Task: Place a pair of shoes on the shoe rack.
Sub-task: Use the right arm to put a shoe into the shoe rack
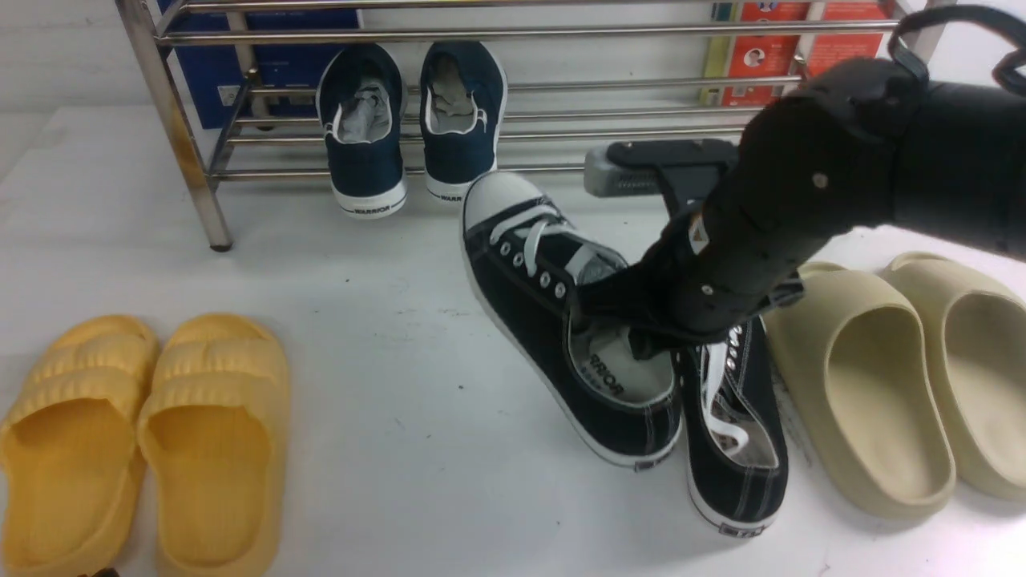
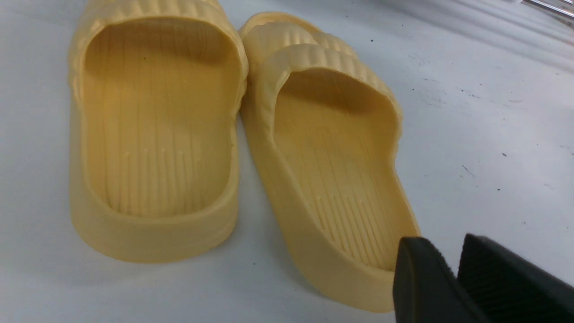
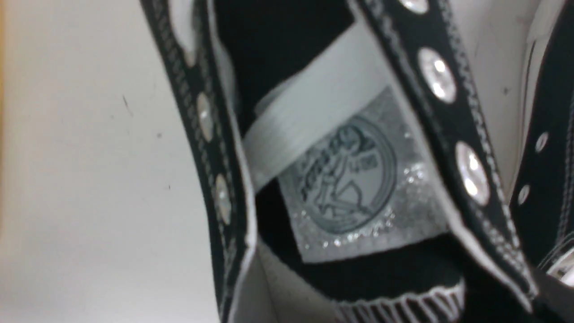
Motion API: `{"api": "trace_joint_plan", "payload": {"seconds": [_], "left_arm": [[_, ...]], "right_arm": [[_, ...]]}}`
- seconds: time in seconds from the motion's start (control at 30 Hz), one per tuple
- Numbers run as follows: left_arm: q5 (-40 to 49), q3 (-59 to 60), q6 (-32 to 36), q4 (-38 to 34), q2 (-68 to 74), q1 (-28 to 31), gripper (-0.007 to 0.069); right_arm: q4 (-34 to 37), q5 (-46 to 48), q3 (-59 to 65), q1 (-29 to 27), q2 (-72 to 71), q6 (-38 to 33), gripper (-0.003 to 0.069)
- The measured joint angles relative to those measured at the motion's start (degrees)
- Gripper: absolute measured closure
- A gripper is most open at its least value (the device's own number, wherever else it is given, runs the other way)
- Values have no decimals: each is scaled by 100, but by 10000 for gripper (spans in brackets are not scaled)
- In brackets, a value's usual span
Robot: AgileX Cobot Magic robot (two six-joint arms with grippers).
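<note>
Two black canvas sneakers with white laces are side by side, right of centre, the right one on the white table and the left one held up off it. The left sneaker (image 1: 529,312) points its white toe cap at the shoe rack (image 1: 513,36), a steel rack of round bars along the back. The right sneaker (image 1: 741,473) lies partly under my right arm. My right gripper (image 1: 641,332) reaches into the left sneaker's opening and is shut on its eyelet flap (image 3: 475,179). The fingertips are hidden. My left gripper (image 2: 453,251) hovers by the heel of a yellow slide, its fingers slightly apart and holding nothing.
Two navy laceless sneakers (image 1: 365,160) lean on the rack's lower bars, heels toward me. A pair of yellow slides (image 1: 208,433) lies at front left. A pair of beige slides (image 1: 874,401) lies at the right, close beside the black sneakers. A rust-stained rack post (image 1: 188,160) stands at back left.
</note>
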Motion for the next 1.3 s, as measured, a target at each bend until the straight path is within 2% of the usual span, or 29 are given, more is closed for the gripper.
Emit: {"api": "trace_joint_plan", "payload": {"seconds": [0.23,0.37,0.63,1.07,1.3], "left_arm": [[0,0,0,0,0,0,472],[0,0,0,0,0,0,470],[0,0,0,0,0,0,465],[0,0,0,0,0,0,449],[0,0,0,0,0,0,442]], "right_arm": [[107,0,-648,-564,498,-175,645],[424,-59,-1184,-866,1024,-553,643],[919,-228,-2633,-1341,2160,-712,642],[999,-319,-4809,-1487,3471,-790,641],[1000,-312,-5067,-1569,3671,-790,641]]}}
